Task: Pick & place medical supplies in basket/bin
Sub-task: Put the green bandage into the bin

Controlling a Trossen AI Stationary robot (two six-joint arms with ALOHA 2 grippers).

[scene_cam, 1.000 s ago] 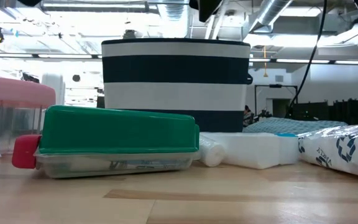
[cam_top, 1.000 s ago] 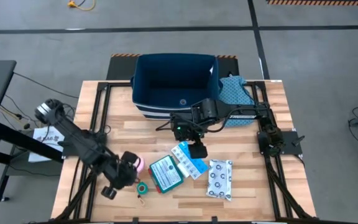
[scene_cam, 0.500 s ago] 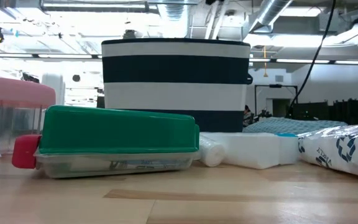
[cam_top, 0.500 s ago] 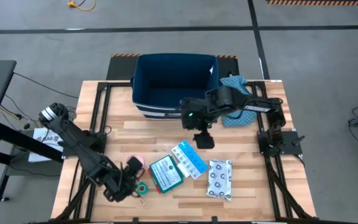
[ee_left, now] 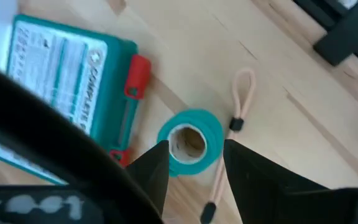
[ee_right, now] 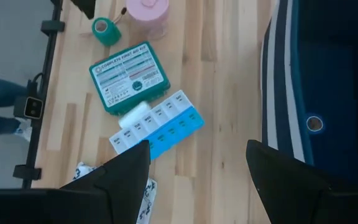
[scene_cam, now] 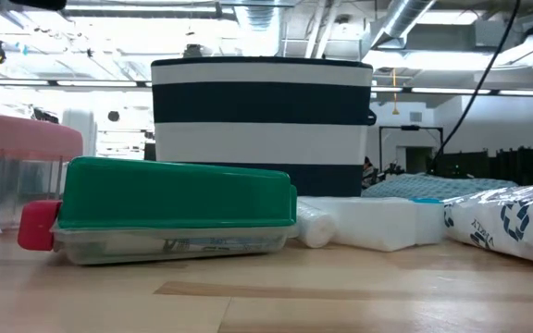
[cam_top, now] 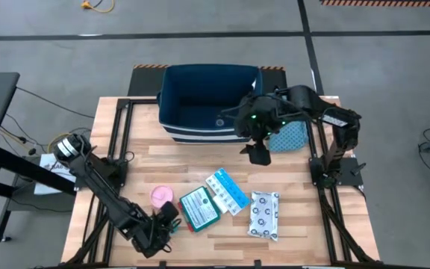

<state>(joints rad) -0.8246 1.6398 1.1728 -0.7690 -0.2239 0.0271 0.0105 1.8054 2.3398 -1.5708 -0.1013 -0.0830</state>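
Left wrist view had the left gripper [ee_left: 194, 163] parted, straddling the green tape roll [ee_left: 189, 141] at lower centre, not clamped.

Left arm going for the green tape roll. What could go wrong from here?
1. The left end effector straddles the green tape roll, but a looped cord lies against it and could get pinched too.
2. The teal box sits close beside the roll, so a finger may nudge it.
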